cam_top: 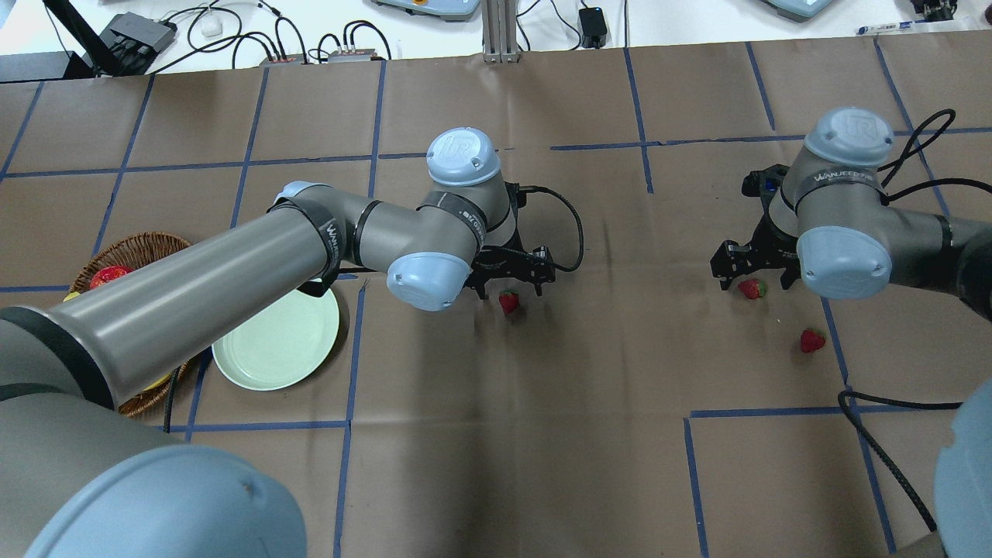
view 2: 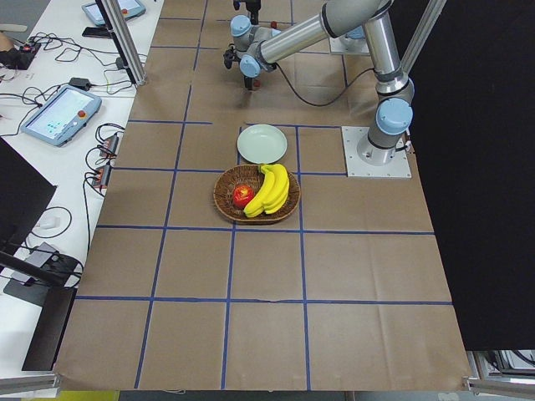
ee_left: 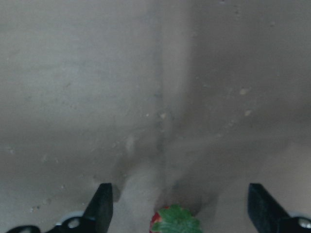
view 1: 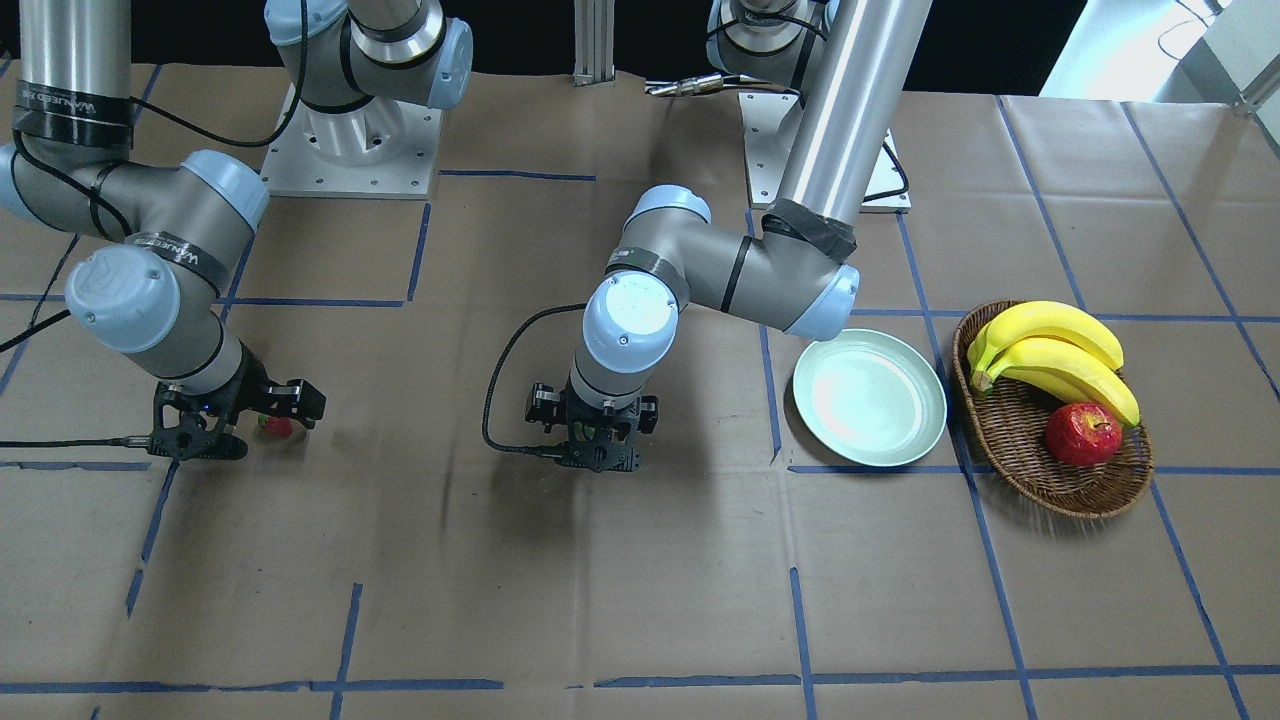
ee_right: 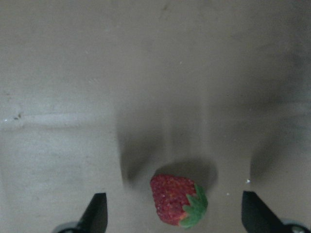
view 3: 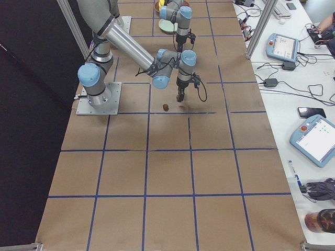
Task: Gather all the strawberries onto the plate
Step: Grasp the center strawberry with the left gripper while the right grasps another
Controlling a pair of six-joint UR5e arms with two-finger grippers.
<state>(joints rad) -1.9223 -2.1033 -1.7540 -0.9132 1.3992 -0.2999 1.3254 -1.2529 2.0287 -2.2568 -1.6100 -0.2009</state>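
Three small red strawberries lie on the brown paper. One strawberry [cam_top: 509, 301] lies between the open fingers of my left gripper [cam_top: 511, 290], and its green top shows in the left wrist view [ee_left: 175, 222]. A second strawberry [cam_top: 751, 289] lies between the open fingers of my right gripper [cam_top: 754, 279] and shows in the right wrist view [ee_right: 177, 200]. Neither berry is gripped. The third strawberry [cam_top: 811, 340] lies free, nearer the robot. The mint-green plate [cam_top: 277, 341] holds nothing and sits to the left, beside the basket.
A brown wicker basket [view 1: 1010, 430] next to the plate holds bananas [view 1: 1055, 355] and a red apple [view 1: 1083, 434]. A black cable [cam_top: 570, 232] loops beside the left wrist. Another cable [cam_top: 883, 442] trails on the table near the right arm.
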